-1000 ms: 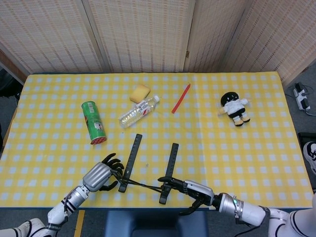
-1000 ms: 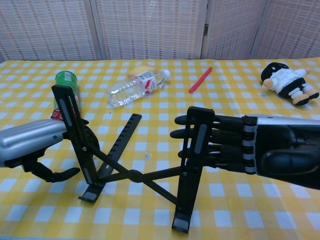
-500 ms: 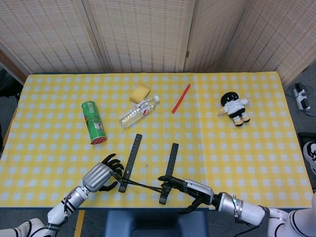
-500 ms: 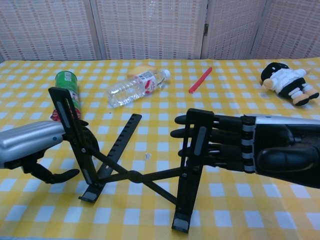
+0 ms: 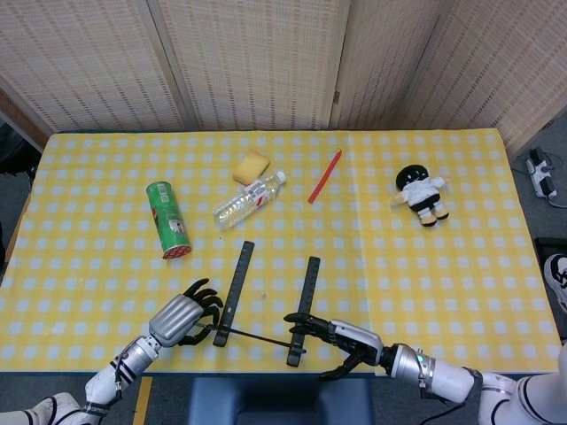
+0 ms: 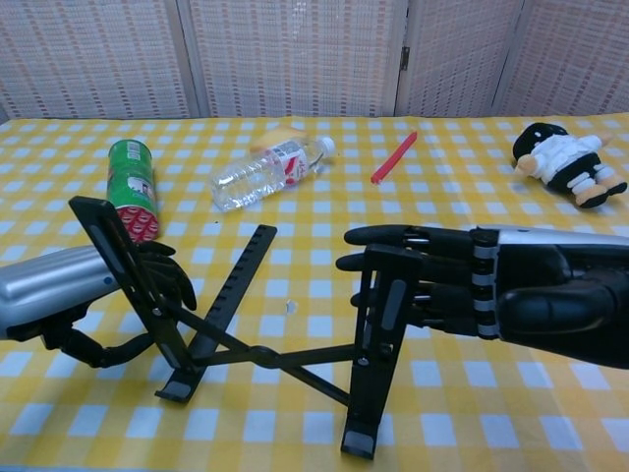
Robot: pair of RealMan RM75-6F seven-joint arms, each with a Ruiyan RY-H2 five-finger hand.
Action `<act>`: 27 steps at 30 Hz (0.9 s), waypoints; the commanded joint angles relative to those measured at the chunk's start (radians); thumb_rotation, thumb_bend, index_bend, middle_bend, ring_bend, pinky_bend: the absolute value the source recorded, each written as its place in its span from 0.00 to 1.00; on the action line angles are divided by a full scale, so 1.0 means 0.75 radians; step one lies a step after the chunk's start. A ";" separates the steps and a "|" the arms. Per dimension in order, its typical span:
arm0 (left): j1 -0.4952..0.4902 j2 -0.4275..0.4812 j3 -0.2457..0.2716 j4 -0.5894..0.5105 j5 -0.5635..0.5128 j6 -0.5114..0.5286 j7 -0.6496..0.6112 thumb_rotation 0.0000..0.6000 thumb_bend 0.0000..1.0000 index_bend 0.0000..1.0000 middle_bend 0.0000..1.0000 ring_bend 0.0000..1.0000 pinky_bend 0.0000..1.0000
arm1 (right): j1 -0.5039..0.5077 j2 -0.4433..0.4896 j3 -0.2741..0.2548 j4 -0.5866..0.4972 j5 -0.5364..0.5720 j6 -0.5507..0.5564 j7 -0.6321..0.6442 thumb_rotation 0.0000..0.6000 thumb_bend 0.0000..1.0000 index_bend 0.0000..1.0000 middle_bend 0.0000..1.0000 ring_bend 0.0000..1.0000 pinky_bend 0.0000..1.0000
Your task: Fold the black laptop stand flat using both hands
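The black laptop stand (image 5: 237, 282) stands partly raised near the table's front edge, its two rails joined by crossed links (image 6: 265, 354). My left hand (image 6: 59, 295) grips the left rail (image 6: 123, 280), fingers curled behind it and thumb under it. That rail leans back to the left. My right hand (image 6: 472, 290) lies with straight fingers behind the right rail (image 6: 378, 339), touching it without holding it. In the head view the left hand (image 5: 182, 317) and the right hand (image 5: 341, 336) flank the stand.
Behind the stand lie a green can (image 5: 169, 220), a clear bottle (image 5: 248, 200), a yellow sponge (image 5: 252, 166) and a red pen (image 5: 324, 176). A small doll (image 5: 423, 195) lies at the far right. The yellow checked tablecloth (image 5: 425, 283) ends just below the stand.
Both rails have dropped lower and the left one leans further left. The crossed links lie flatter. Both hands stay on the rails they were on.
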 commanded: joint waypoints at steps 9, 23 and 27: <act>-0.010 -0.004 0.007 -0.001 0.000 -0.018 -0.047 1.00 0.53 0.50 0.34 0.20 0.02 | -0.003 0.002 0.002 0.006 0.008 -0.004 0.003 0.80 0.00 0.00 0.02 0.07 0.00; -0.013 -0.008 0.022 0.000 0.007 -0.025 -0.086 1.00 0.53 0.52 0.34 0.20 0.02 | -0.005 0.002 0.005 0.011 0.011 -0.004 0.010 0.80 0.00 0.00 0.02 0.07 0.00; -0.011 -0.015 0.022 0.009 0.006 -0.022 -0.092 1.00 0.53 0.52 0.34 0.20 0.02 | -0.006 0.004 0.006 0.008 0.011 -0.004 0.006 0.80 0.00 0.00 0.02 0.07 0.00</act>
